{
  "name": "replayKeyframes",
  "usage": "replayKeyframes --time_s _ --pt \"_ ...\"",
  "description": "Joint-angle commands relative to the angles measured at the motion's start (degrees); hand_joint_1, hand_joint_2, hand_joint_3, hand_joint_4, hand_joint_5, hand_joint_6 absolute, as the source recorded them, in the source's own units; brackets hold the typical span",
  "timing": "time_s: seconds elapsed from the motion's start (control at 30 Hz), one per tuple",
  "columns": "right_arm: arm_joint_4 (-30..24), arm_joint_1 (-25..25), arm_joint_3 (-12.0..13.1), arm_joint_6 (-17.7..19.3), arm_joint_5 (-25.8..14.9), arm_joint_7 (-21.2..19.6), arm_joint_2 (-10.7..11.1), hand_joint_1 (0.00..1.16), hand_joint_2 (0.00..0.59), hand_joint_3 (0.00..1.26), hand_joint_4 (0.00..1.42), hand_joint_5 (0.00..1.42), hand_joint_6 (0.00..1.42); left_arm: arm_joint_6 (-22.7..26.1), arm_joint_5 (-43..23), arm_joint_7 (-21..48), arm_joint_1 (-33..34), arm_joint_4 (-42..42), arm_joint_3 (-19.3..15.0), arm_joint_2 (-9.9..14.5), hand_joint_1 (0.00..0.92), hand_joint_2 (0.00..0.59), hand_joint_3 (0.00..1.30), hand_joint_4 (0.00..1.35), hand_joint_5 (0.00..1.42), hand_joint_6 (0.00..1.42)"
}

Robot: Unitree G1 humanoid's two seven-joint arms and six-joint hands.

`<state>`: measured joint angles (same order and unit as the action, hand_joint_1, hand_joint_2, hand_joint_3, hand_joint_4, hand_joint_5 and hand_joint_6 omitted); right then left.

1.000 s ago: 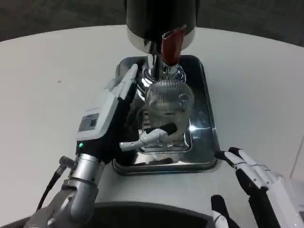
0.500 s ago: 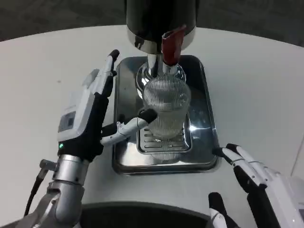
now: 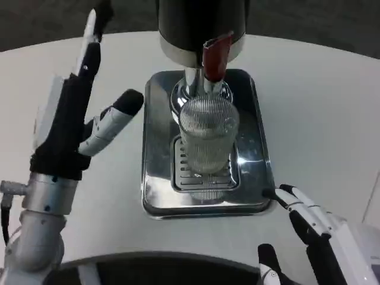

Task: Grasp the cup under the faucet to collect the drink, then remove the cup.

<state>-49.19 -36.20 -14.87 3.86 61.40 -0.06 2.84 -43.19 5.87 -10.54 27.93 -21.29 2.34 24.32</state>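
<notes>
Hovering spread and empty, left hand (image 3: 74, 122); off to its right, well apart, ribbed cup (image 3: 208, 135) upright on drip tray (image 3: 155, 196) beneath faucet (image 3: 202, 74). Right hand (image 3: 314, 237) splayed, holding nothing, nearer than the tray's corner.

A clear ribbed cup (image 3: 208, 139) stands on a silver tray (image 3: 155, 196), under a red-handled faucet (image 3: 215, 57), on a white tabletop (image 3: 320, 113).

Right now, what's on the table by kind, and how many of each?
Ribbed clear cup: 1
Steel drip tray: 1
Drink dispenser with red tap lever: 1
Robot hands, left hand and right hand: 2
Total: 5
</notes>
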Motion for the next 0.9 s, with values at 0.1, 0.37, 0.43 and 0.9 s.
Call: replayKeyframes --time_s 0.1,0.37,0.43,0.9 --pt "-0.4 -0.2 -0.1 0.2 -0.3 -0.2 -0.1 0.54 0.525 0.21 0.13 0.22 0.25 2.7 -12.5 13.9 -1.0 10.3 -3.6 3.6 0.000 0.132 0.00 0.00 0.00 0.00" --pt "-0.3 0.4 -0.6 0.1 -0.2 0.0 -0.4 0.54 0.525 0.21 0.13 0.22 0.25 14.2 -30.4 32.5 2.3 20.4 -7.9 7.8 0.000 0.222 0.00 0.00 0.00 0.00" --pt "-0.2 0.5 -0.8 0.1 -0.1 0.0 -0.5 0.54 0.525 0.21 0.13 0.22 0.25 17.7 -33.4 35.8 3.6 22.2 -8.8 8.6 0.000 0.188 0.00 0.00 0.00 0.00" --pt "-0.5 0.3 -1.0 -0.3 -0.2 -0.4 -1.3 0.54 0.523 0.21 0.13 0.22 0.25 39.7 -40.2 50.4 12.5 19.6 -7.8 6.3 0.000 0.107 0.00 0.00 0.00 0.00"
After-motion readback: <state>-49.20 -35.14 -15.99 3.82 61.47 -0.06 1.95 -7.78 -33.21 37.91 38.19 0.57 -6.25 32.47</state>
